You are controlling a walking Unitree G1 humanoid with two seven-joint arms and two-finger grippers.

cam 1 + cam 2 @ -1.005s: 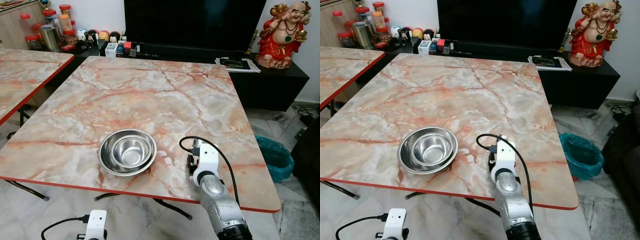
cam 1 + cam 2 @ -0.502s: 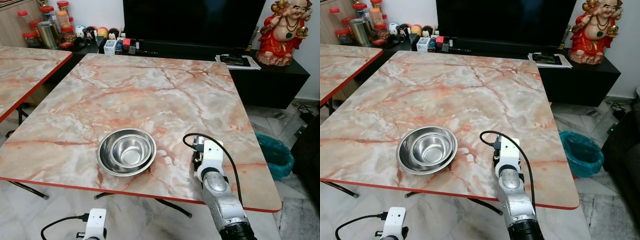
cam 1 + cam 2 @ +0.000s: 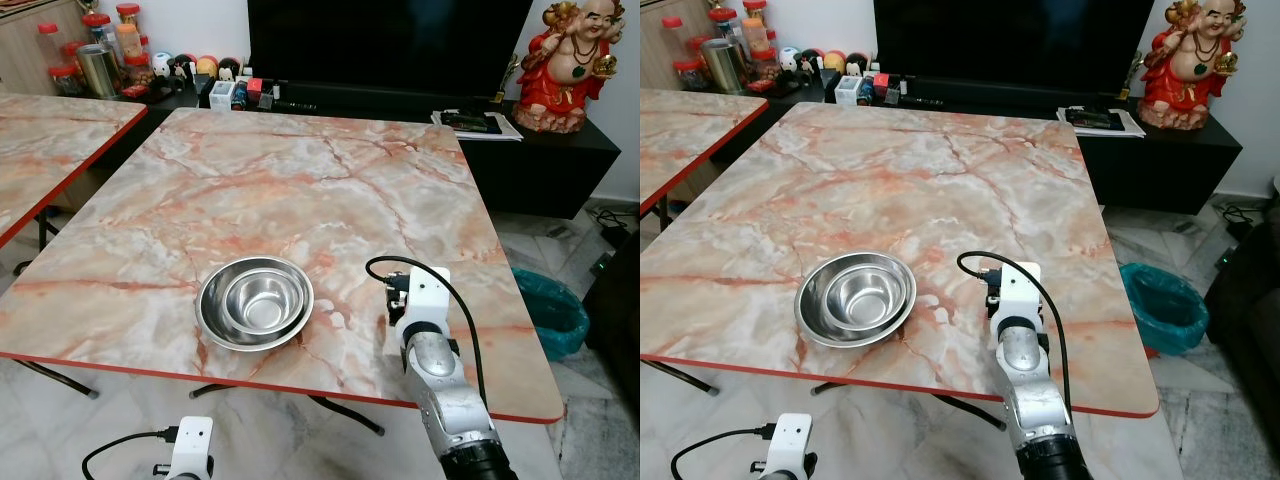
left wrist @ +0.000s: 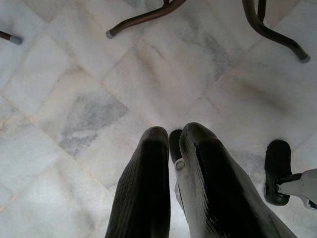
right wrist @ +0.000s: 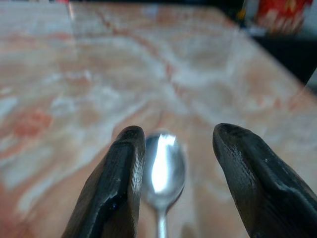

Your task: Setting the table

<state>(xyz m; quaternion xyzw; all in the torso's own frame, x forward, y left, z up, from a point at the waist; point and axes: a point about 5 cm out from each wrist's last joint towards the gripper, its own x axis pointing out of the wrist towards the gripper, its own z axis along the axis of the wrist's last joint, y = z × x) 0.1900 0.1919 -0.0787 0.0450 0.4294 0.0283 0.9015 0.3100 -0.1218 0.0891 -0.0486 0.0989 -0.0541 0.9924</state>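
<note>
Spoon (image 5: 163,171) lies between the wide-spread right gripper (image 5: 181,144) fingers (beside one finger).

Far past the right claw (image 3: 395,312) a big black TV (image 3: 390,45) stands on a low black cabinet (image 3: 545,160) with a red laughing statue (image 3: 575,65), some papers (image 3: 478,122), jars (image 3: 110,40) and little toys (image 3: 195,70), and a teal bin (image 3: 548,315) sits on the floor off to its right.
</note>
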